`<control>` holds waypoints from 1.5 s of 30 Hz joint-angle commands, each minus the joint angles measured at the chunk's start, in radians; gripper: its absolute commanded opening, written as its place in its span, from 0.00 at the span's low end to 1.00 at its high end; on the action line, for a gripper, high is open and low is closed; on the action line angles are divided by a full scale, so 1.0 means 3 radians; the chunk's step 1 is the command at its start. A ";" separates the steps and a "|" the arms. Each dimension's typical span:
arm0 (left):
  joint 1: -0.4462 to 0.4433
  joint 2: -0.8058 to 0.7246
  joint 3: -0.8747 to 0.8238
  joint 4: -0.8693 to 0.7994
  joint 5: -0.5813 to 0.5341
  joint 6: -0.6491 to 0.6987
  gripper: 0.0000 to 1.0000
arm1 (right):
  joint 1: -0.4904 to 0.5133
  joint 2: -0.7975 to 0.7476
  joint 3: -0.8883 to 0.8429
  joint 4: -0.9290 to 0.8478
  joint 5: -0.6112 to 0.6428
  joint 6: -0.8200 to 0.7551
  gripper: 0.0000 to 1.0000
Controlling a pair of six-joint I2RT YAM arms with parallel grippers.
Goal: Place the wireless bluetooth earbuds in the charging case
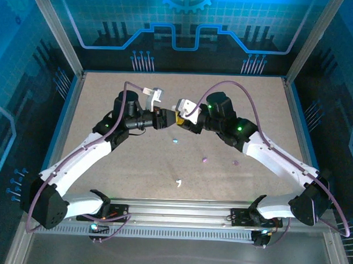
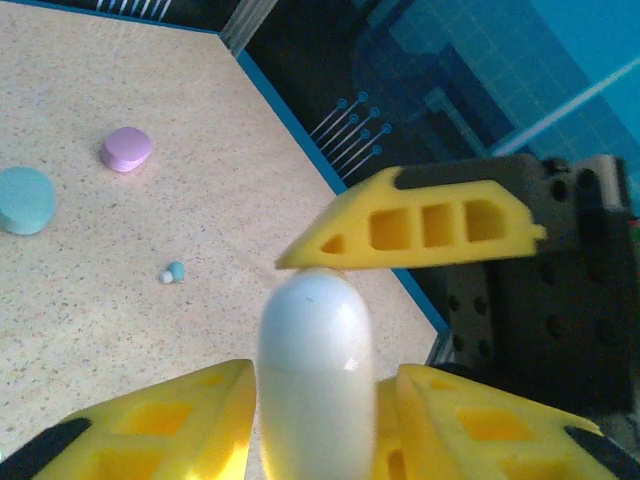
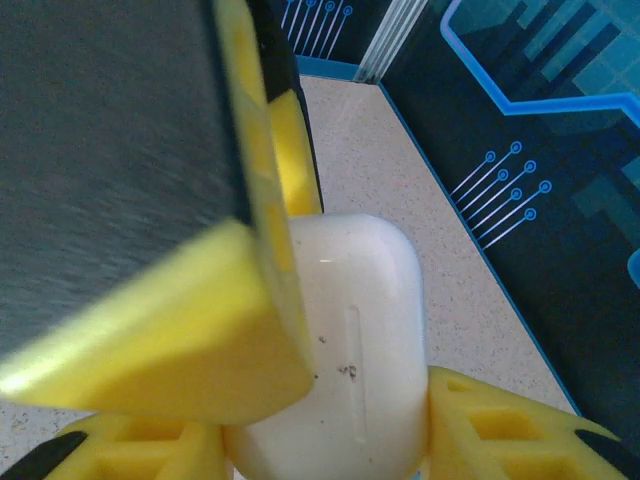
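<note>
- The white charging case [image 2: 315, 340] is partly hidden. Its lower end runs out of the left wrist view. In the right wrist view a large blurred yellow finger of the left pincer covers its left side. Whether its lid is open cannot be told.
- The left pincer [image 2: 322, 378] is closing on the case from both sides. The right pincer [image 3: 330, 425] grips the same case from the opposite end, with one of its fingers [image 2: 420, 225] lying over the case's tip.
- From above, the pincers meet over the middle of the surface [image 1: 134, 171], and the case between them is too small to make out.
- Loose on the surface are a teal earbud [image 1: 175, 141] just near of the pincers, a purple earbud [image 1: 204, 159] to its right, a second purple earbud [image 1: 235, 163] close beside the right arm, and a white earbud [image 1: 178, 182] nearest the bases.
- A purple case [image 2: 126, 148] and a teal case [image 2: 22, 200], which is cut by the frame, lie beyond the teal earbud.
- The blue edge strip [image 2: 300, 138] bounds the surface, and bare room lies between the arms.
</note>
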 commanded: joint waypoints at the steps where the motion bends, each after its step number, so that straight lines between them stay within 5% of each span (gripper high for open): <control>1: -0.0033 0.0055 0.0145 -0.0097 -0.0102 0.0050 0.34 | 0.0052 -0.0081 -0.0047 0.0159 0.0013 -0.0081 0.43; 8: -0.0033 0.0054 0.0112 -0.0047 -0.0147 0.0049 0.13 | 0.0092 -0.0179 -0.0190 0.0280 -0.0009 -0.0332 0.47; 18: -0.0033 -0.0151 -0.0221 0.0669 0.0208 -0.0107 0.08 | -0.0032 -0.0568 -0.0918 0.1331 -0.0093 -0.0603 0.60; 27: -0.0030 -0.0169 -0.0315 0.0970 0.0485 -0.0227 0.09 | -0.0098 -0.0570 -0.0933 0.1618 -0.0270 -0.0612 0.58; 35: -0.0029 -0.0177 -0.0336 0.0992 0.0560 -0.0240 0.13 | -0.0137 -0.0550 -0.0802 0.1387 -0.0387 -0.0707 0.44; 45: -0.0034 -0.0146 -0.0223 0.0739 0.0561 -0.0087 0.33 | -0.0114 -0.0566 -0.0644 0.1018 -0.0427 -0.0919 0.39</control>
